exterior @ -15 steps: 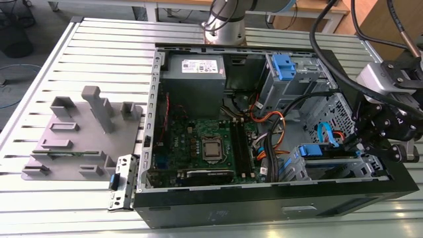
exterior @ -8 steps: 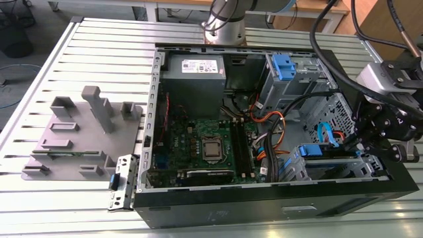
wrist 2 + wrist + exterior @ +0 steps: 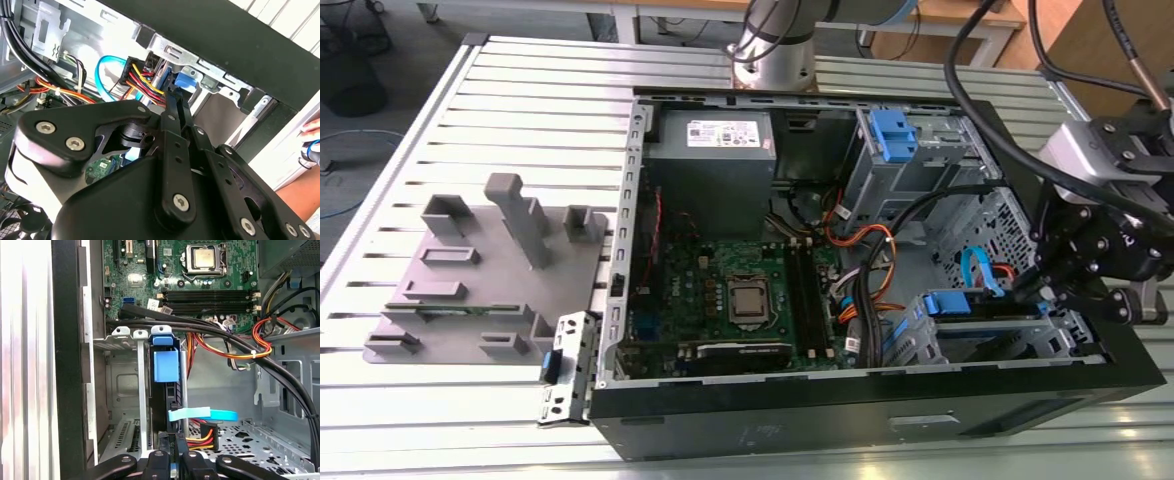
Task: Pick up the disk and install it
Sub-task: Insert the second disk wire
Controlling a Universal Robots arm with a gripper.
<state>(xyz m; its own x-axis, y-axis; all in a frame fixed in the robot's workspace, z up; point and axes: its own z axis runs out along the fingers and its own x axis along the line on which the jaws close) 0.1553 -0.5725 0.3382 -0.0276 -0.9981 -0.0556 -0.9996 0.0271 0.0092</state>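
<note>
Slatted grey metal makes up the table (image 3: 520, 110), and on it lies an open computer case (image 3: 881, 400) with its side panel off. At the exterior view's right, the black claw (image 3: 1067, 290) reaches down into the case's drive cage; its fingers are closed, or nearly so. In the first wrist view, the claw's black links (image 3: 165, 462) meet the end of the disk (image 3: 165, 390), which stands on edge in its slot in the cage, the blue carrier tab (image 3: 165, 366) facing the motherboard. A light-blue flat cable (image 3: 200, 414) and a bundle of red, yellow and black wires (image 3: 200, 440) run to the disk's near end. Just beyond, thick black cables (image 3: 210, 332) cross over toward the motherboard (image 3: 734, 290), with its bare processor (image 3: 747, 303). Farther off in the case sits the grey power supply (image 3: 710, 150) and another blue latch (image 3: 891, 135). Outside the case, at the exterior view's left, a grey fixture block (image 3: 467, 270) rests on the table. In the second wrist view, a person's hand (image 3: 310, 145) shows at the edge.
</note>
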